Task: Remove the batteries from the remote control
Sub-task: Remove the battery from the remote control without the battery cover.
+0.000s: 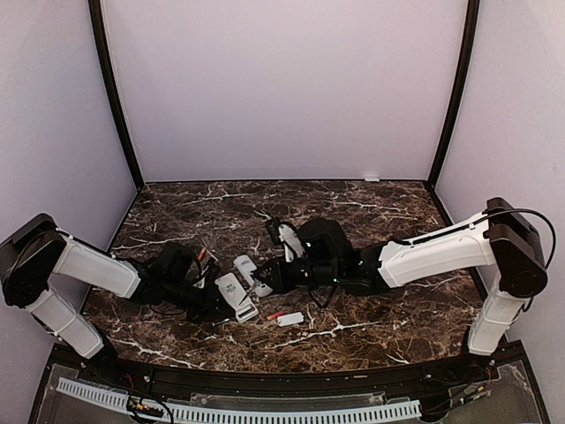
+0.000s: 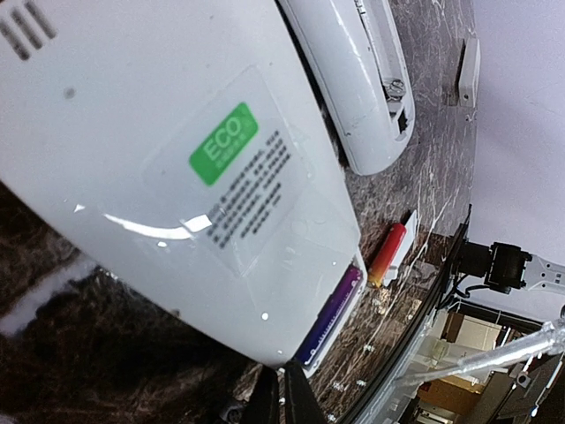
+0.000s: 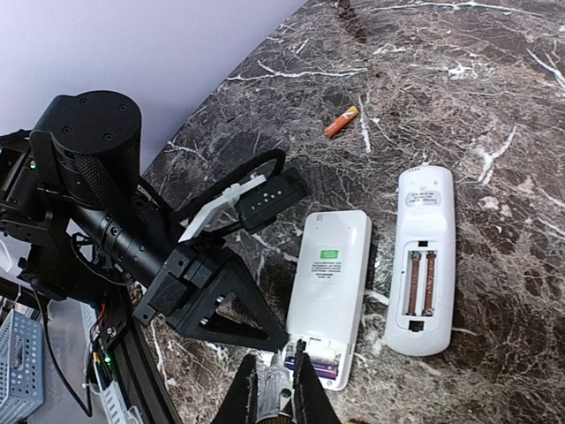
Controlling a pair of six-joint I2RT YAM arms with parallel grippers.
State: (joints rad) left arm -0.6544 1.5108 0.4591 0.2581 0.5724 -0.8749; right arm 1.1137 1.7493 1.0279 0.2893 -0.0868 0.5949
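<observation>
Jaws of your left gripper (image 2: 281,396) are pinched together on nothing, right at the open end of the ECO-labelled remote (image 2: 168,168). Its bluish-purple battery (image 2: 332,307), a slim cylinder, sits inside that end. Your right gripper (image 3: 276,390), closed on something slim, hovers just beside it.

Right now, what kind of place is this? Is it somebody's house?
Probably a robot test booth, not a house: plain lilac walls box in a marble-look table, a left arm and a right arm reach over it, and a slotted cable duct runs along the front.
</observation>
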